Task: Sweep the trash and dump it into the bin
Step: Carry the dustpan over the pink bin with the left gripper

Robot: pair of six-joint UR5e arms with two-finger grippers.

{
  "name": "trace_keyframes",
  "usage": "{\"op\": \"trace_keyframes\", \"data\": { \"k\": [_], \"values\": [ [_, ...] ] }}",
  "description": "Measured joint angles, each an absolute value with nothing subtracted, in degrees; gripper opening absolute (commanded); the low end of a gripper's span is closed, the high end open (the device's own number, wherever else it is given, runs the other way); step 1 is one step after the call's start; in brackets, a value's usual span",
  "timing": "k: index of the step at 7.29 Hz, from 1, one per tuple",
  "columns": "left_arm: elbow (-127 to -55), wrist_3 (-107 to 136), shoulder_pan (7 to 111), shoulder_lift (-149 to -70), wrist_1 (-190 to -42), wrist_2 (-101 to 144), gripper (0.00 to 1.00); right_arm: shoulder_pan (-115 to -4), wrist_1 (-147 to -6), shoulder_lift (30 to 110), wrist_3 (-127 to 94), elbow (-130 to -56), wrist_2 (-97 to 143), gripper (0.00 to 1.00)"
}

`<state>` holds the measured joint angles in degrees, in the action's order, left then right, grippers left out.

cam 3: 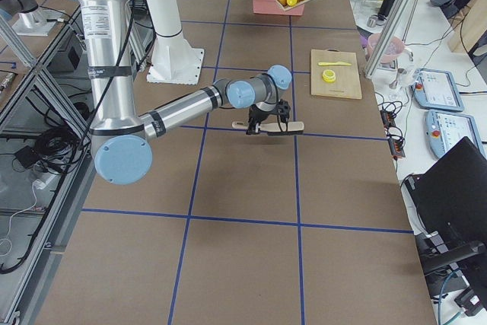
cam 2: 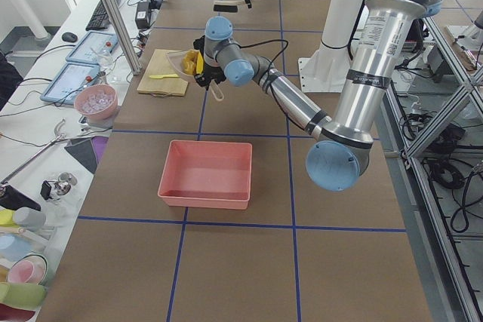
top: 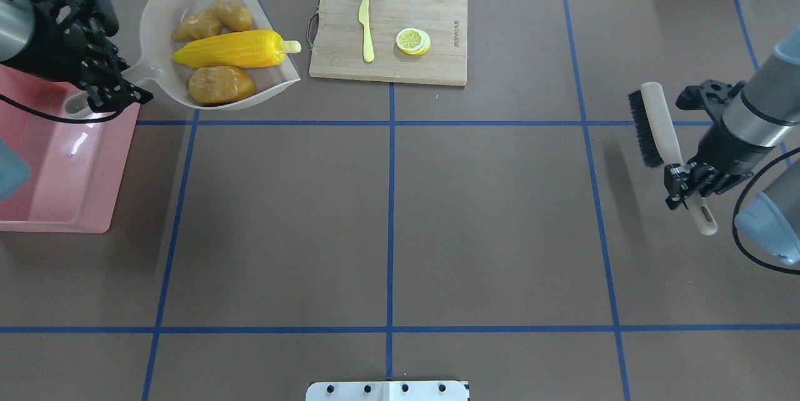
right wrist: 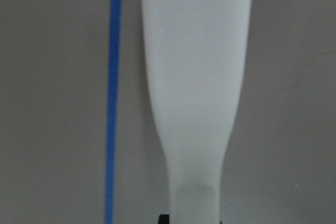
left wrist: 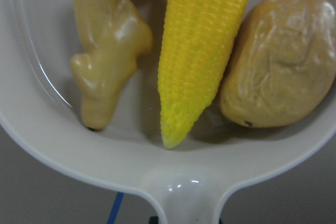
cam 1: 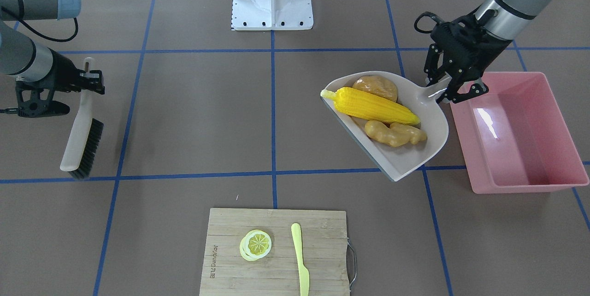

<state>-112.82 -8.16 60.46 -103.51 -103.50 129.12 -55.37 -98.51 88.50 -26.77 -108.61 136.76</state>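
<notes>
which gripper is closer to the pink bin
Left. The left gripper, shut on the dustpan handle, hangs by the pink bin's edge; the right gripper holds the brush far across the table.

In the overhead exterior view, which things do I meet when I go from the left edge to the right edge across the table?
pink bin → dustpan → yellow knife → lemon slice → brush

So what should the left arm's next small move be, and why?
Probably swing the dustpan over the bin: the left tool grips its handle, the corn, potato and ginger all lie in it, and it hangs beside the bin, not above.
</notes>
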Motion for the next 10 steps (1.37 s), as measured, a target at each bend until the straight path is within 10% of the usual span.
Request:
{"op": "trace_keyframes", "data": {
  "k": [10],
  "values": [
    [-112.9, -8.2, 82.4, -77.3, -104.9, 152.3, 0.0, -55.3, -98.6, 85.0, -27.5, -99.1, 135.6, 0.0]
  ]
}}
